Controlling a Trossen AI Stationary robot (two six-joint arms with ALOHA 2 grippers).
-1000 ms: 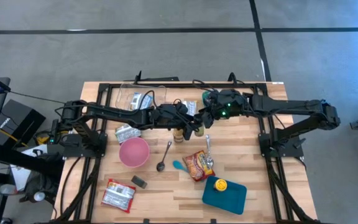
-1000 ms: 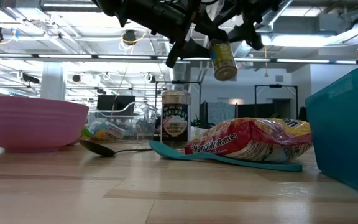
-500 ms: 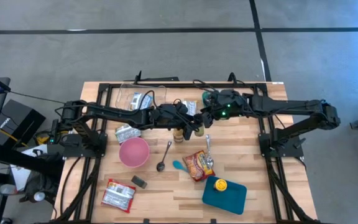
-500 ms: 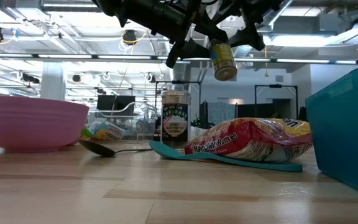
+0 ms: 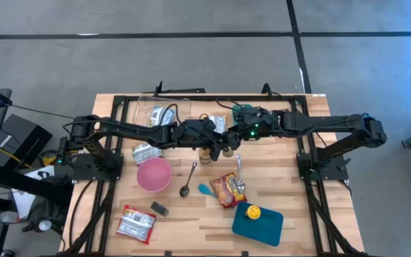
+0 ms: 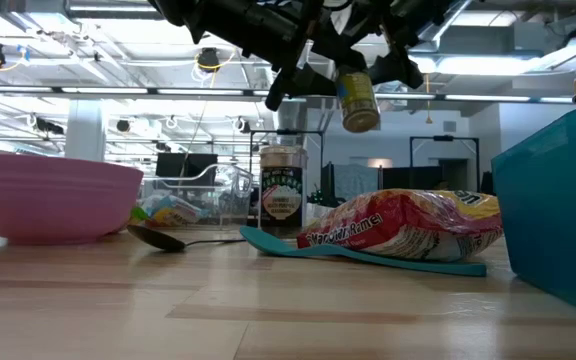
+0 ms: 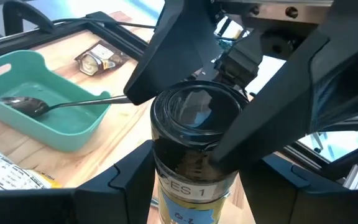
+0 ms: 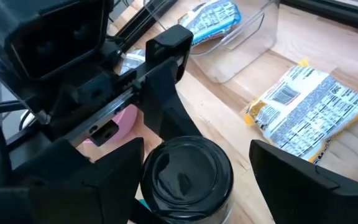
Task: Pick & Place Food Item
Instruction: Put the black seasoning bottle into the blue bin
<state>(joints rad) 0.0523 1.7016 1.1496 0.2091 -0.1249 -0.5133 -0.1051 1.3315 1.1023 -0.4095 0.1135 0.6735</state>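
Observation:
A spice jar (image 6: 358, 98) with a black lid and yellow label hangs in the air above the table's middle, and my left gripper (image 7: 194, 202) is shut on it. My right gripper (image 8: 210, 180) reaches in from the table's right and stands open. Its fingers (image 7: 173, 56) lie on either side of the jar's lid (image 8: 188, 171); whether they touch it, I cannot tell. In the high view both grippers meet at the jar (image 5: 228, 145). Below it lie a ramen packet (image 6: 398, 225) and a teal spoon (image 6: 268, 240). My left gripper pinches the jar's labelled body (image 7: 194, 186), below the lid, between its two fingers. The fingers come nearly level from the table's left and lie across the jar. The jar is lifted clear of the table, lid uppermost and slightly tilted.
A second jar (image 6: 281, 190) stands on the table beneath the grippers. A pink bowl (image 5: 153, 173), a metal spoon (image 5: 190, 178), a teal box (image 5: 257, 223), a snack packet (image 5: 136, 223) and a clear bin (image 5: 164, 111) surround the middle.
My right gripper's fingers have spread wider about the jar's lid. The jar has stayed where it was, in my left gripper.

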